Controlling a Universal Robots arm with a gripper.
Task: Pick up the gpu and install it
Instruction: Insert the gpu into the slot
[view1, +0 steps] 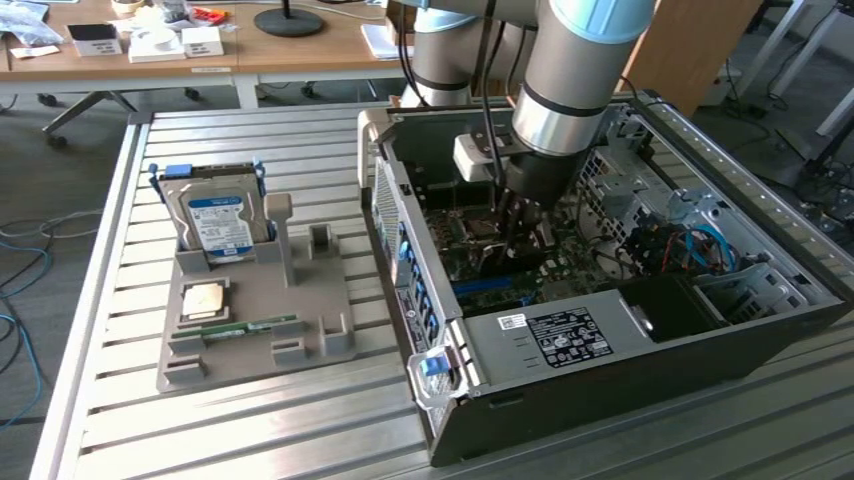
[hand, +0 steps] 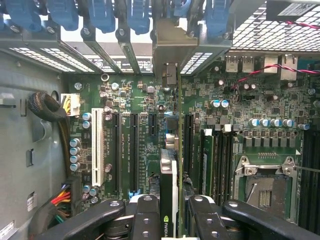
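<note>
— Well, where is the pincer (hand: 173, 216)?
— Down inside the open computer case (view1: 641, 350), at the end of the arm (view1: 581, 70), close above the motherboard (hand: 145, 95).
— And its grip?
— Clamped on the gpu (hand: 168, 175). The card stands edge-on between the two black fingers (hand: 145, 217), one against each face. A green logo shows right beside the grip.
— Where does the card run from there?
— Straight out ahead of the pincer, toward the board. Its silvery end bracket (hand: 170, 75) is at the side farthest from the pincer. It sits near the case's rear wall, where the blue latches (hand: 137, 15) are.
— Is it seated in a slot?
— I cannot tell. Long black slots (hand: 134, 150) lie just to one side of the card, with a white slot (hand: 97, 150) beyond them. The processor socket (hand: 265, 187) lies to the other side.
— Anything outside the case?
— A grey holder (view1: 314, 335) sits on the slatted worktop (view1: 267, 440), well apart from the pincer, toward the exterior view's left. It carries a hard drive (view1: 220, 225) standing upright and a green memory stick (view1: 254, 327) lying flat.
</note>
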